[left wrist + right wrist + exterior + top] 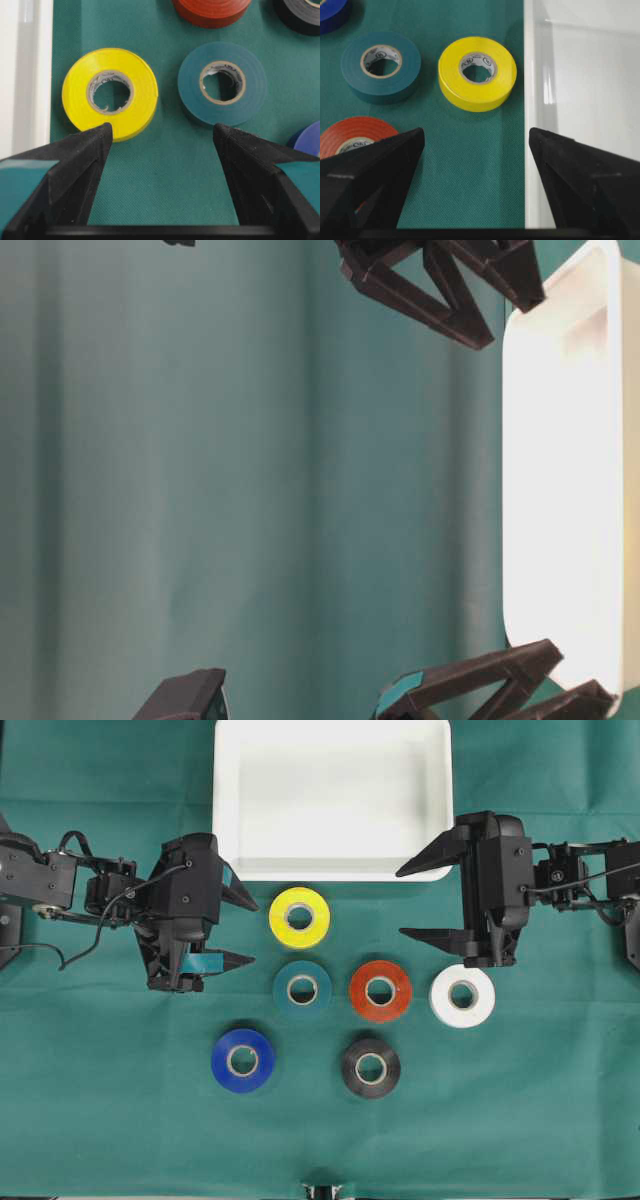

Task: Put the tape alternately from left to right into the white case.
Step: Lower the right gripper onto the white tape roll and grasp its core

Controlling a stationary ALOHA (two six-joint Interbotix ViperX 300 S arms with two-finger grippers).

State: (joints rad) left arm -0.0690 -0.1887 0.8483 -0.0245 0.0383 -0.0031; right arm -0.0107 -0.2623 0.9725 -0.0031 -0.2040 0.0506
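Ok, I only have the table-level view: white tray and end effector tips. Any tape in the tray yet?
Observer: No, the shallow white plastic case is empty.
Operator: What's nearest the left end effector?
Observer: The yellow tape roll, flat on the green cloth just past the open left end effector.
Operator: And the right?
Observer: The right end effector is open, empty; the white tape roll lies beside it.

**Both arms out, jaws wide, nothing held**

Left gripper [245, 928] sits at the middle left of the overhead frame, fingers pointing right and spread wide. Right gripper [418, 902] mirrors it at the upper right, fingers pointing left, also gaping. Both arms reach in from the side edges, grippers slanted down.
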